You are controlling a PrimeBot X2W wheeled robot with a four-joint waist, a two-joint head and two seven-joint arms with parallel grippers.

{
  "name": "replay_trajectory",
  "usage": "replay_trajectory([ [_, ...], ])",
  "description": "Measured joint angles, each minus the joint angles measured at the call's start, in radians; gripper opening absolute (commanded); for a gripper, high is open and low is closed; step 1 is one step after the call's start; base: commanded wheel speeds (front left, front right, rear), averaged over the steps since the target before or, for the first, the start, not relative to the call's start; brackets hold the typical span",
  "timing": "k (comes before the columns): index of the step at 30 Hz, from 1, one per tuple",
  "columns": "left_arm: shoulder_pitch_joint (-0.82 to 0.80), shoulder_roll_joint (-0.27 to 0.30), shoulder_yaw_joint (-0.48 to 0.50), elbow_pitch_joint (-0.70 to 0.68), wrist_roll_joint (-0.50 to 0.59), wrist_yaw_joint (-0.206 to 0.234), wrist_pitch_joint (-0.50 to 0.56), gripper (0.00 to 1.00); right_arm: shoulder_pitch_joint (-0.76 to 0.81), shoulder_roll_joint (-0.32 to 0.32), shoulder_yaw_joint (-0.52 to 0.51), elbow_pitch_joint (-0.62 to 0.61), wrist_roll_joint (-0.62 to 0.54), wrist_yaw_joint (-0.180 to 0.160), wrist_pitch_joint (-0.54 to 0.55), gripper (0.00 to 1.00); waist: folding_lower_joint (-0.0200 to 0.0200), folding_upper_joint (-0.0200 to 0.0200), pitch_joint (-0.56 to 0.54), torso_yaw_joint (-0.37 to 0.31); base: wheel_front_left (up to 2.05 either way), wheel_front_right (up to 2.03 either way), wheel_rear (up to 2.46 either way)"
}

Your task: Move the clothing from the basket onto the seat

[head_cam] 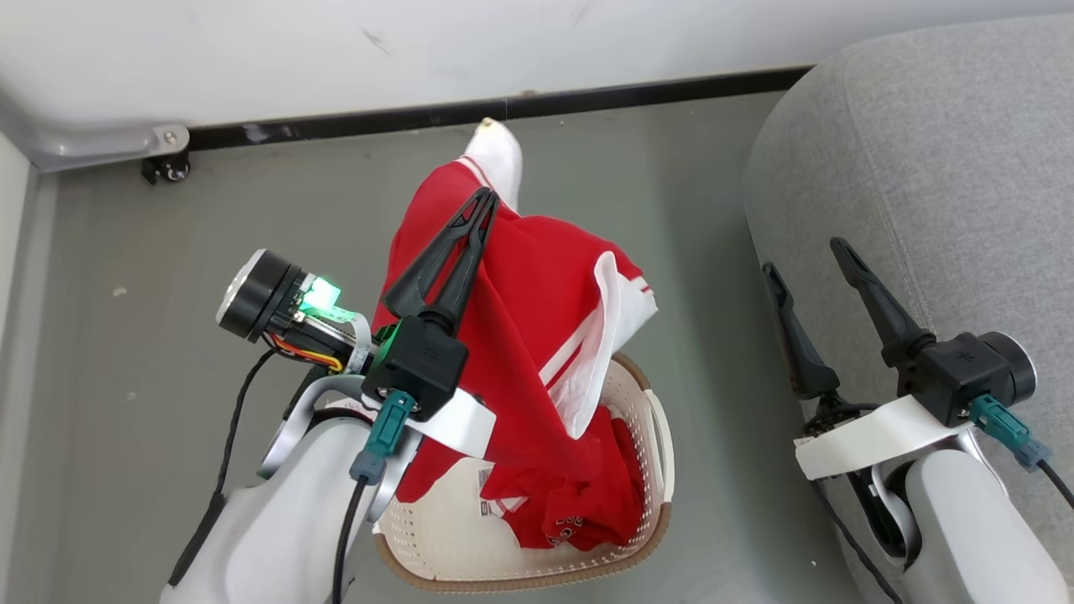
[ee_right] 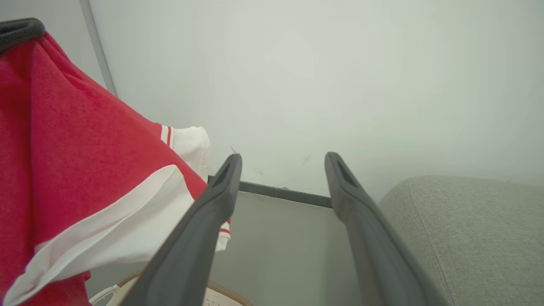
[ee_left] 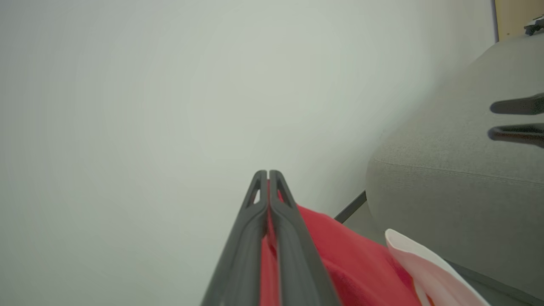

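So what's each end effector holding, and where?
The left end effector is shut on a red garment, pinching a fold near its top; the rest hangs over the basket. The right end effector is open, empty.

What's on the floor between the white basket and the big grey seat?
Nothing: the head view shows bare grey floor between the cream-white perforated plastic basket and the rounded grey fabric seat.

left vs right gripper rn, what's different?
Left gripper is shut on the red garment; right gripper is open and holds nothing. Left gripper is above the basket; right gripper is by the edge of the seat. Both have long dark fingers pointing up the head view.
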Motion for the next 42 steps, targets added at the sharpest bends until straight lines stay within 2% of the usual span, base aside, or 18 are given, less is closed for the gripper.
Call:
replay_trajectory([
  [11, 0.034, 0.016, 0.002, -0.068, -0.086, -0.084, 0.0, 0.0, 0.003, -0.05, 0.085, 0.014, 0.061, 0.0, 0.003, 1.0, 0.0, 0.0, -0.077, 0.006, 0.0, 0.0, 0.0],
  [21, 0.042, 0.067, 0.001, -0.132, -0.117, -0.156, 0.0, 0.0, 0.021, -0.108, 0.222, 0.001, 0.143, 0.0, 0.036, 1.0, 0.0, 0.0, -0.144, 0.009, 0.0, 0.0, 0.0],
  [32, 0.06, 0.086, -0.002, -0.184, -0.152, -0.186, 0.009, 0.0, 0.02, -0.17, 0.434, -0.084, 0.281, 0.0, 0.106, 1.0, 0.0, 0.0, -0.206, 0.011, 0.0, 0.0, 0.0],
  [34, 0.061, 0.095, -0.004, -0.199, -0.163, -0.194, 0.01, 0.0, 0.004, -0.203, 0.49, -0.114, 0.318, 0.0, 0.134, 1.0, 0.0, 0.0, -0.22, 0.01, 0.0, 0.0, 0.0],
  [42, 0.063, 0.098, -0.025, -0.231, -0.169, -0.206, 0.026, 0.0, -0.09, -0.271, 0.596, -0.177, 0.383, 0.001, 0.19, 1.0, 0.0, 0.0, -0.244, 0.005, 0.0, 0.0, 0.0],
])
